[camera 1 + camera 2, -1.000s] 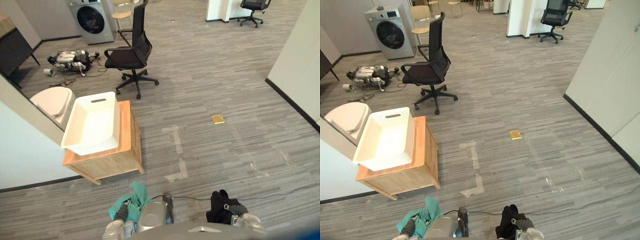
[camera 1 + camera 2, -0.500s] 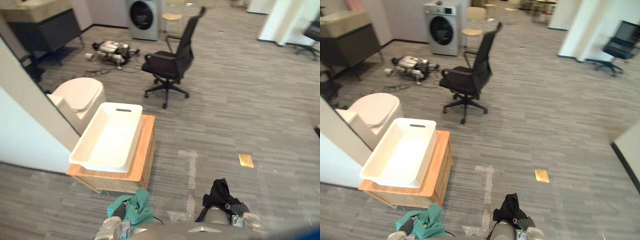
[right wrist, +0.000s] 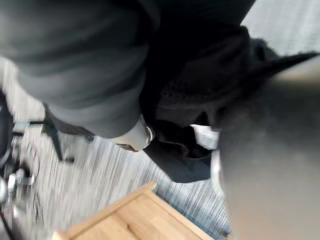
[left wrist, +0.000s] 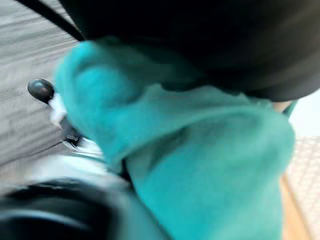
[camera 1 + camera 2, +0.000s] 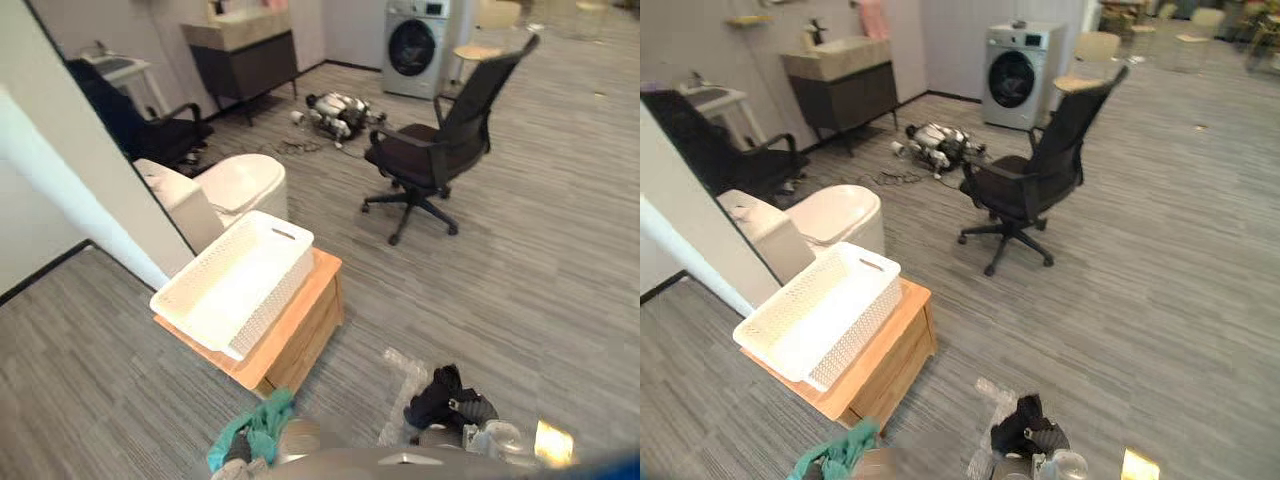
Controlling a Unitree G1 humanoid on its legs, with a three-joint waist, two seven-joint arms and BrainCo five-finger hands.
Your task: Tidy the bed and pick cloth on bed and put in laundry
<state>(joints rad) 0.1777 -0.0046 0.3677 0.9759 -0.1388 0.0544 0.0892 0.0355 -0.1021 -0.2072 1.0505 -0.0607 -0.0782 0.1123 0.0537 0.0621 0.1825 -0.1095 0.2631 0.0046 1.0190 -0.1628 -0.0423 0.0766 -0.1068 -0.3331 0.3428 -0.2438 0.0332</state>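
Left hand (image 5: 240, 456) — teal cloth (image 5: 265, 425), fingers buried, we cannot tell their grip. Right hand (image 5: 472, 410) — fingers curled on black cloth (image 5: 435, 393). White basket (image 5: 280, 290) overhangs wooden stand (image 5: 302, 335); open floor (image 5: 520, 275) beside.

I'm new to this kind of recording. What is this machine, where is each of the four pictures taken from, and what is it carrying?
It is a two-legged humanoid robot whose two arms end in fingered hands. The two wide pictures come from a stereo camera on its head, looking down at the room ahead. The two close pictures come from cameras on its wrists. Its left hand grips a bunched teal cloth. Its right hand grips a crumpled black cloth. Ahead on its left, a white perforated plastic basket sits on a low light wooden cabinet, with nothing in it. A black office chair stands further back.
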